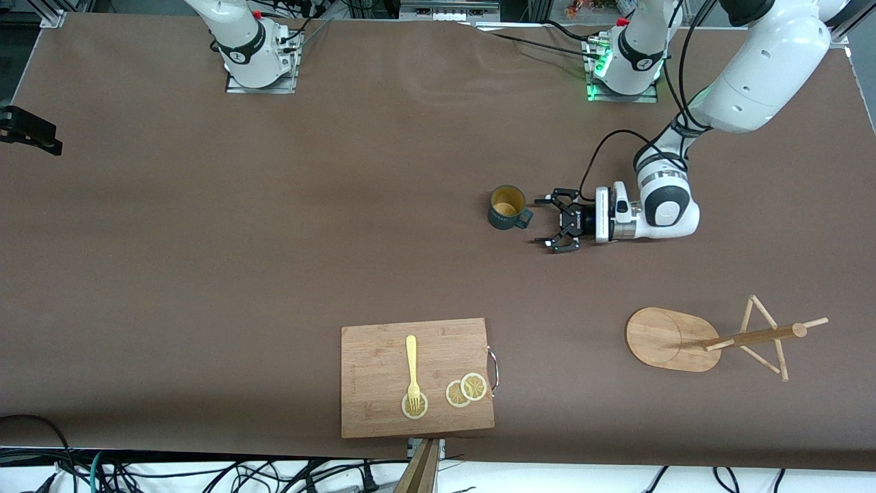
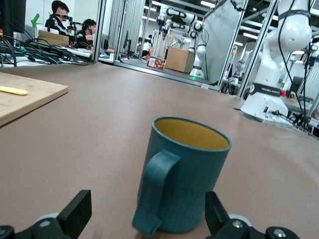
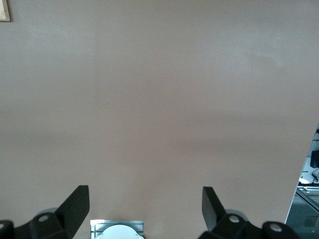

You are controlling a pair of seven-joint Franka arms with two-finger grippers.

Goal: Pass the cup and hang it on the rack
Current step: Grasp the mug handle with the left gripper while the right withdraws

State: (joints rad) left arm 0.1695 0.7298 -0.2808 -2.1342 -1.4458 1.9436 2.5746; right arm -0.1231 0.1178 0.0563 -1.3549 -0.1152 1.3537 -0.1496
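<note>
I see the small dark teal cup with the mustard-yellow inside (image 1: pixel 507 207) standing upright on the brown counter (image 1: pixel 274 239), roughly midway between the arms' bases and the front camera, toward the left arm's end. Its teal handle points at my left claw (image 1: pixel 554 222), which lies low and level just beside the cup, its fingers spread wide apart and not touching it. In the left wrist view the cup (image 2: pixel 182 174) sits between the two black fingertips (image 2: pixel 76 211), handle toward the camera.

Nearer the front camera, toward the left arm's end, the light bamboo rack with the flat oval base (image 1: pixel 674 339) stands with its pole and thin pegs, well apart from the cup.

The rectangular wooden cutting board (image 1: pixel 417 387) lies near the counter's front edge, carrying a pale yellow fork (image 1: pixel 412 366) and three lemon slices (image 1: pixel 467 390).

My right claw (image 3: pixel 144 206) waits over bare counter, fingers apart.
</note>
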